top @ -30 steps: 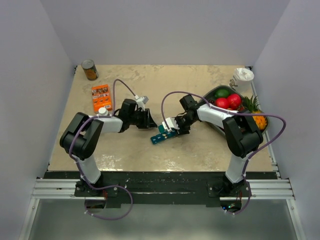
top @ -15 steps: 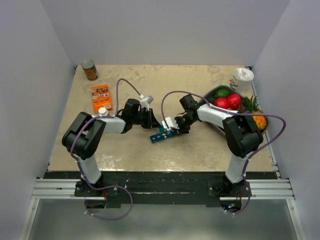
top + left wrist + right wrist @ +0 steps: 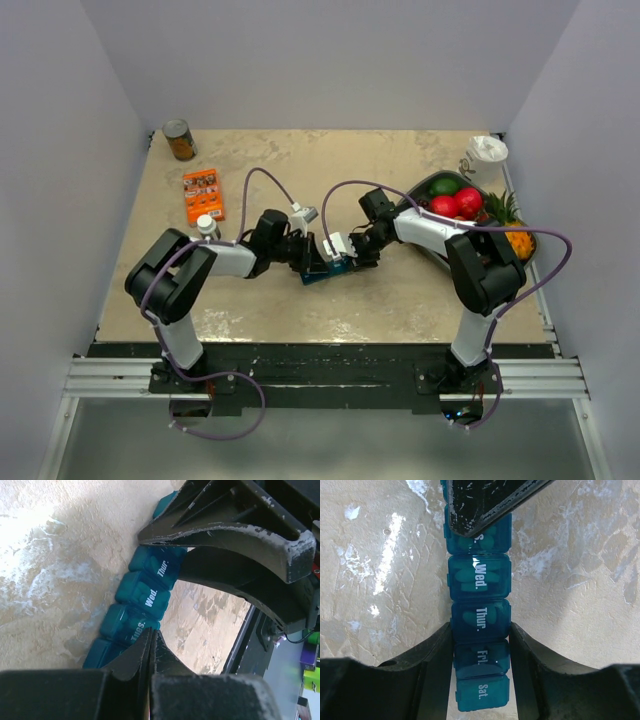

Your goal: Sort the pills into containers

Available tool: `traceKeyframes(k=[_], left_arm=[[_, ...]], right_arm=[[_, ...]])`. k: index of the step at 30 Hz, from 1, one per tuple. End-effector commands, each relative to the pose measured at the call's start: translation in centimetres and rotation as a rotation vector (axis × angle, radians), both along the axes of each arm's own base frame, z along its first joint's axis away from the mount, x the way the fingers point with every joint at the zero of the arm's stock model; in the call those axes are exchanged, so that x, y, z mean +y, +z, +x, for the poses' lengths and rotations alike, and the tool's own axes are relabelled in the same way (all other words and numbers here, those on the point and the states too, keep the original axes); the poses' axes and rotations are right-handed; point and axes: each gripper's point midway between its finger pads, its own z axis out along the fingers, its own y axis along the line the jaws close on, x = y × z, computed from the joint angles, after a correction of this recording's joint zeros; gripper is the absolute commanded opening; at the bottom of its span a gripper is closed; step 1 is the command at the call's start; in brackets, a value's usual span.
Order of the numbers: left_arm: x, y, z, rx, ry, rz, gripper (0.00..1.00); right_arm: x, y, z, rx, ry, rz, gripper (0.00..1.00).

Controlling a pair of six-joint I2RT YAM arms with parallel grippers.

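The right gripper (image 3: 480,630) clasps the pill-organiser strip (image 3: 479,577) from both sides at the Thur. and Fri. cells, low in the right wrist frame. The left gripper (image 3: 151,635) has its fingers pressed flat together, holding nothing, with its tip on the Tues. lid. In the overhead view the strip lies on the table (image 3: 250,160) at the centre of the frame, between the two claws. The lid work looks like a push or a pry with the closed tip, though I cannot tell which. To do it well, hold the right clamp firm and level so the light strip neither slides nor tips, and bear on the lid's edge alone. The strip is smooth translucent teal plastic, with rounded square cells, white lettering and oblong pills (image 3: 470,617) showing dimly inside; the tabletop is mottled, glossy beige, like stone
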Motion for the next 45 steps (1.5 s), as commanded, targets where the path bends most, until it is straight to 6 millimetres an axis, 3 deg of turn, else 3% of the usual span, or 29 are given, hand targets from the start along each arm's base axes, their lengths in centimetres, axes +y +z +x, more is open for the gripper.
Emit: traceKeyframes(k=[1,7,15,19,21,24,29,31,33,36,39,41,45], left_arm=[[0.7,-0.5,0.0,-0.031,0.021,0.053,0.00],[0.7,2.4,1.7,-0.109,0.087,0.032,0.00],[-0.5,8.3,2.5,-0.187,0.108,-0.101,0.00],[-0.7,9.0,3.1,-0.189,0.115,-0.100,0.00],[-0.7,8.4,3.2,-0.172,0.118,-0.079,0.00],[-0.5,5.9,2.6,-0.108,0.103,-0.035,0.00],[1.1,-2.9,-0.2,0.092,0.068,0.163,0.00],[1.8,-5.3,-0.7,0.123,0.065,0.223,0.00],[2.3,-6.2,-0.8,0.131,0.077,0.260,0.00],[2.3,-5.1,-0.2,0.097,0.088,0.257,0.00],[1.8,-2.6,0.7,0.043,0.096,0.223,0.00],[1.5,0.3,1.5,-0.018,0.117,0.175,0.00],[1.7,5.9,3.0,-0.152,0.175,0.103,0.00]], right_arm=[[-0.2,0.1,0.8,-0.025,-0.034,-0.015,0.40],[0.0,0.5,0.8,-0.018,-0.051,0.000,0.48],[0.1,0.6,0.8,-0.022,-0.048,0.002,0.48],[0.1,0.5,0.7,-0.020,-0.048,0.001,0.47],[0.0,0.5,0.8,-0.021,-0.050,0.000,0.47],[0.0,0.5,0.8,-0.022,-0.051,-0.003,0.47],[0.0,0.4,0.9,-0.020,-0.055,-0.003,0.46],[0.0,0.4,0.9,-0.021,-0.057,-0.004,0.45],[-0.1,0.3,0.9,-0.019,-0.061,-0.008,0.45],[-0.1,0.3,0.9,-0.018,-0.063,-0.008,0.45],[0.0,0.4,0.9,-0.018,-0.064,-0.007,0.46],[0.0,0.5,1.0,-0.016,-0.071,-0.003,0.47],[0.5,1.3,1.0,0.004,-0.087,0.028,0.64]])
